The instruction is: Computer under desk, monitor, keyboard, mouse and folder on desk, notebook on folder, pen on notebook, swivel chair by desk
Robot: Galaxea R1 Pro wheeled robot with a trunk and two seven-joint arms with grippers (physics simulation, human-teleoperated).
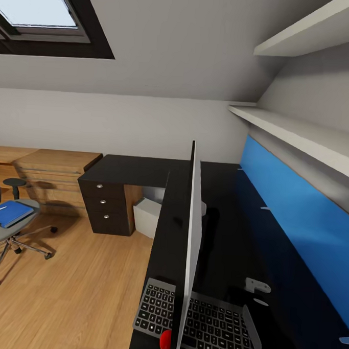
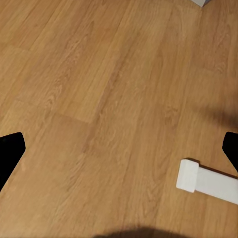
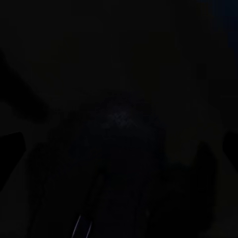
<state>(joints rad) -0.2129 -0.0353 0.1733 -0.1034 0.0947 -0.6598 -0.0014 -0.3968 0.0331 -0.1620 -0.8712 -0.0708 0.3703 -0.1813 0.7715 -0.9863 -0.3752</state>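
Left pincer (image 2: 119, 148) hangs spread wide over bare floor (image 2: 89, 84) beside a white leg (image 2: 206, 182) of the desk (image 1: 128, 169), pinching nothing. The right pincer (image 3: 119, 146) sits in near-darkness over a dim rounded lump, so I cannot tell whether it is spread or pressed together. On the desk's near end, the keyboard (image 1: 213, 320) lies at the front edge, with the monitor (image 1: 192, 231) seen edge-on across it. The computer (image 1: 148, 215) stands under the desk. The chair (image 1: 10, 227) stands well apart from the desk, with the folder (image 1: 10, 213) on its seat. Working blind, the right arm could likely clip the monitor or shove the keyboard off the edge.
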